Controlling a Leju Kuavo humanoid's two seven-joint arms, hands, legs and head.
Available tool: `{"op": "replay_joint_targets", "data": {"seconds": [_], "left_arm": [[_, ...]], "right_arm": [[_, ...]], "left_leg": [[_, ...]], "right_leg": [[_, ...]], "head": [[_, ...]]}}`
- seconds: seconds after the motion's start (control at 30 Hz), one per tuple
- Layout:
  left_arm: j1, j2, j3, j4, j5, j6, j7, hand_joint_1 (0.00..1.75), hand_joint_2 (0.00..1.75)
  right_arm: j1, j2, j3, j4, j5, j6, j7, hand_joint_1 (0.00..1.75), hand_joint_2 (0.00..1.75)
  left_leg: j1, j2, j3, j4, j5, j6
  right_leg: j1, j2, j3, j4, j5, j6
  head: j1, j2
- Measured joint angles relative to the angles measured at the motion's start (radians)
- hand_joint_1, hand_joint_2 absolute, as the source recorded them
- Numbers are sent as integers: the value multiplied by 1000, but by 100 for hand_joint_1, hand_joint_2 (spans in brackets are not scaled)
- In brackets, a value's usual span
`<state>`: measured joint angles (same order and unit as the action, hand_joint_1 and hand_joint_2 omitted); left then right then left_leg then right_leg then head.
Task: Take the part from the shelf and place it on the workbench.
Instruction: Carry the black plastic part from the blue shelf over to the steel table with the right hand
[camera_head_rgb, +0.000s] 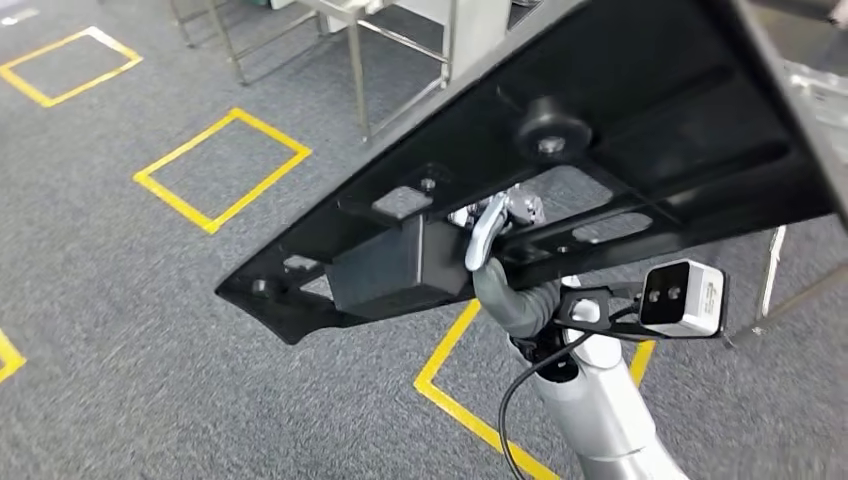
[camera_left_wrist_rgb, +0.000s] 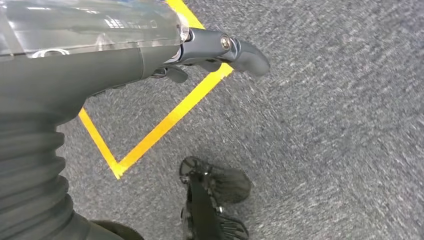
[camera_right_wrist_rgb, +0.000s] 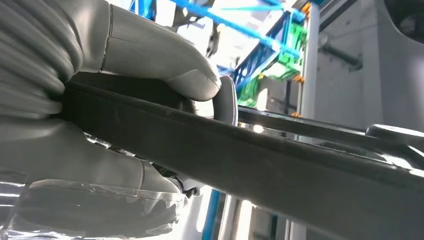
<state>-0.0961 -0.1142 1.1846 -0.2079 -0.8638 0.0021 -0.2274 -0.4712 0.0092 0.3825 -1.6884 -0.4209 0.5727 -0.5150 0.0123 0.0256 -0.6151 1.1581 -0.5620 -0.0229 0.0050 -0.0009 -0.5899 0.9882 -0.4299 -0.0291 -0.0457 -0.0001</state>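
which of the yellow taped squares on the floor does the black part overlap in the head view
The yellow square low in the middle, beside the right hand that holds the black part. The two other full squares lie clear of it, further left.

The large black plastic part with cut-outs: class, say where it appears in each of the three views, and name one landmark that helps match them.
Head view: large black plastic part spans the upper right, held from below by the right hand.
Left wrist view: not in it.
Right wrist view: its dark edge crosses the picture, pinched between grey fingers.
Shared landmark: the right hand.
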Motion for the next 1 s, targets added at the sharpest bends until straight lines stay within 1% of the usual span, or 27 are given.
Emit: {"op": "replay_joint_targets", "data": {"seconds": [0.03,0.07,0.1,0.13,0.17,0.2,0.23,0.27,0.3,0.37,0.4,0.43,0.5,0.53,0.57,0.6,0.63,0.67,0.7,0.73,0.77,0.8,0.87,0.9,0.93,0.97,1.0], "left_arm": [[3,0,0,0,1,1,1,0,175],[6,1,0,0,2,1,2,0,175],[7,2,1,0,2,2,2,0,175],[8,3,1,0,3,2,2,0,175],[7,3,1,0,3,2,2,0,175],[6,4,1,0,3,1,2,0,175],[5,4,1,0,2,1,1,0,175],[5,5,1,0,2,1,1,0,175],[5,5,1,0,2,0,1,0,175],[3,4,1,0,2,-2,0,0,175],[2,4,1,0,2,-4,-2,0,175],[1,4,1,0,3,-6,-4,0,175],[2,4,1,0,4,-9,-9,0,175],[3,4,1,0,5,-10,-11,0,175],[5,4,2,0,7,-11,-13,0,175],[5,4,2,0,9,-11,-15,0,175],[5,4,2,0,12,-11,-15,0,175],[4,4,2,0,14,-11,-16,0,175],[4,4,3,0,14,-12,-16,0,175],[3,4,3,0,15,-13,-16,0,175],[3,4,3,0,15,-14,-15,0,175],[3,4,4,0,15,-16,-15,0,175],[2,4,5,0,15,-20,-15,0,175],[0,4,5,0,15,-23,-15,0,175],[-1,4,5,0,16,-27,-15,0,175],[-2,4,5,0,17,-30,-16,0,175],[-1,3,5,0,18,-33,-16,0,175]], "right_arm": [[1,0,2,3,0,0,-1,175,175],[2,0,4,6,-1,0,-2,175,175],[4,0,4,9,-2,0,-3,175,175],[5,0,5,12,-3,0,-4,175,175],[5,0,5,13,-4,0,-6,175,175],[5,0,5,14,-6,1,-7,175,175],[4,0,5,15,-8,1,-8,175,175],[4,0,5,15,-9,2,-9,175,175],[4,0,6,16,-10,2,-9,175,175],[5,0,6,16,-10,3,-9,175,175],[4,0,6,16,-10,3,-9,175,175],[3,-1,6,16,-10,3,-9,175,175],[0,-1,7,17,-10,4,-8,175,175],[0,-1,7,17,-10,4,-8,175,175],[0,-1,7,18,-10,5,-8,175,175],[0,-1,7,20,-11,7,-8,175,175],[0,-1,8,21,-11,8,-7,175,175],[0,-1,8,22,-13,10,-6,175,175],[-1,-1,7,22,-14,11,-4,175,175],[-4,-1,8,22,-15,12,-3,175,175],[-7,-1,8,22,-16,13,-2,175,175],[-10,0,8,23,-16,13,-1,175,175],[-13,0,8,23,-17,14,0,175,175],[-13,0,8,22,-18,15,2,175,175],[-15,0,8,22,-20,15,4,175,175],[-17,2,8,23,-23,15,5,175,175],[-18,3,8,23,-25,16,7,175,175]], "left_leg": [[0,-11,-35,67,-26,-2],[1,-16,-62,114,-36,-3],[1,-17,-73,125,-26,-5],[2,-19,-65,97,4,-6],[4,-26,-41,35,45,-6],[7,-45,-13,-31,75,-6],[10,-64,11,-85,95,-4],[11,-79,25,-118,101,-1],[10,-87,31,-129,97,5],[8,-71,33,-135,100,18],[8,-61,35,-138,102,24],[9,-51,38,-142,103,31],[9,-29,41,-146,103,40],[8,-17,41,-146,101,42],[7,-5,42,-145,99,43],[7,7,43,-145,97,42],[7,20,46,-145,94,41],[7,30,51,-145,90,39],[7,40,57,-145,86,36],[4,49,62,-144,82,32],[2,57,66,-144,78,27],[0,66,69,-145,75,21],[-1,86,75,-148,71,11],[0,84,78,-147,66,5],[2,68,75,-134,55,0],[4,44,61,-99,33,-3],[6,15,35,-42,3,-6]], "right_leg": [[0,13,0,1,-1,-1],[0,27,-1,3,-2,-2],[0,42,0,6,-4,-1],[-1,57,0,10,-6,1],[-3,71,1,16,-9,4],[-4,83,0,21,-13,9],[-5,95,-3,28,-17,13],[-7,105,-7,33,-19,19],[-7,115,-11,34,-19,25],[-10,127,-17,34,-17,37],[-9,113,-20,41,-22,42],[-9,88,-31,63,-37,48],[-9,29,-82,166,-90,56],[-11,16,-119,236,-119,60],[-13,10,-150,293,-136,62],[-15,7,-166,317,-134,64],[-16,4,-163,305,-114,64],[-16,-3,-137,252,-80,62],[-14,-21,-98,175,-43,57],[-8,-44,-63,107,-18,51],[-2,-61,-40,59,-4,44],[3,-71,-29,35,-1,38],[7,-53,-31,30,-2,28],[5,-42,-29,25,0,23],[1,-31,-26,20,2,17],[-3,-20,-22,15,4,11],[-5,-9,-19,13,4,7]], "head": [[0,0],[0,0],[0,0],[0,0],[0,0],[0,0],[0,0],[0,0],[0,0],[0,0],[0,0],[0,0],[0,0],[0,0],[0,0],[0,0],[0,0],[0,0],[0,0],[0,0],[0,0],[0,0],[0,0],[0,0],[0,0],[0,0],[0,0]]}}
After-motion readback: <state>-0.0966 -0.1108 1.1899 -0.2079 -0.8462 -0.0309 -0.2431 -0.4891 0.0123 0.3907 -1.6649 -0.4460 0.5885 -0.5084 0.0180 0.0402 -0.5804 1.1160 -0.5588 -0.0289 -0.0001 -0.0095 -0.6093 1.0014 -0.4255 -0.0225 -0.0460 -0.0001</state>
